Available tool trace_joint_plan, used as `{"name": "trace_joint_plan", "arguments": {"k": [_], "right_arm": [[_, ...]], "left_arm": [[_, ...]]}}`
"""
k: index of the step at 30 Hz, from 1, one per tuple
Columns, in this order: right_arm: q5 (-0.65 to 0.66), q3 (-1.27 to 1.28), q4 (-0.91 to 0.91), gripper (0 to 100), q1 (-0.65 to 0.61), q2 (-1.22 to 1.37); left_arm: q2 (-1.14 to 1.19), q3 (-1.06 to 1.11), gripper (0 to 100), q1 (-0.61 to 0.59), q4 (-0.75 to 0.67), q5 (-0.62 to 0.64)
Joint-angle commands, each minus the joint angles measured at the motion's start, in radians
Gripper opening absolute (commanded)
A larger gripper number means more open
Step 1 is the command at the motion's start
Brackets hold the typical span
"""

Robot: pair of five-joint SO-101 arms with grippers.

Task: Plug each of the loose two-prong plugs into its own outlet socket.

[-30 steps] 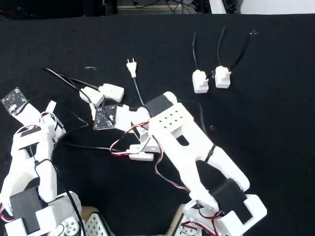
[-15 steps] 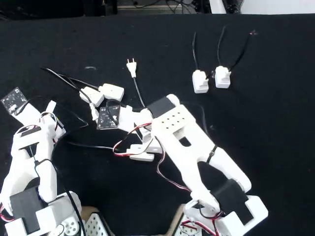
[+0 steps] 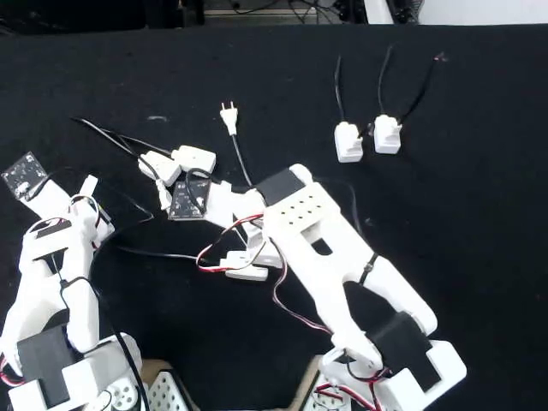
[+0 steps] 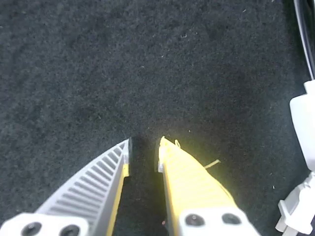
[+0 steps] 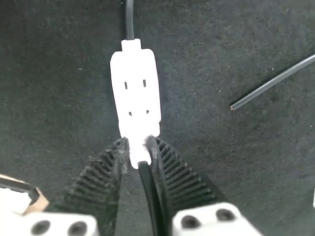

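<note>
The right wrist view shows the right gripper (image 5: pixel 138 143) clenched on a white plug (image 5: pixel 140 156), which butts against the near end of a socket (image 5: pixel 135 88). Plug and socket lie in 1 line, pointing straight away from the fingers. The high view shows a 2nd plug (image 3: pixel 228 116) loose on the cloth (image 3: pixel 479 257), prongs toward the far edge. The left gripper (image 4: pixel 144 143) is slightly parted, holding nothing.
</note>
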Motion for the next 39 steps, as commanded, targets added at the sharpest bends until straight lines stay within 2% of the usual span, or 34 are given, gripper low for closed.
{"name": "trace_joint_plan", "arguments": {"k": [1, 5, 10, 25, 30, 39], "right_arm": [[-0.032, -0.012, -0.025, 1.1, -0.003, -0.004], [-0.041, -0.012, -0.025, 1.1, -0.003, -0.004], [-0.132, -0.016, -0.038, 1.1, -0.003, -0.004], [-0.144, -0.024, -0.046, 1.1, -0.011, -0.013], [-0.210, -0.065, -0.038, 1.1, -0.015, -0.013], [-0.215, -0.033, -0.046, 1.1, -0.015, -0.013]], "left_arm": [[-0.017, -0.030, 11, -0.008, -0.012, 0.008], [-0.017, -0.030, 11, -0.008, -0.012, 0.008], [-0.017, -0.030, 11, -0.008, -0.012, 0.008], [-0.017, -0.030, 11, -0.010, -0.012, 0.008], [-0.017, -0.030, 11, -0.010, -0.012, 0.008], [-0.017, -0.030, 11, -0.012, -0.012, 0.008]]}}
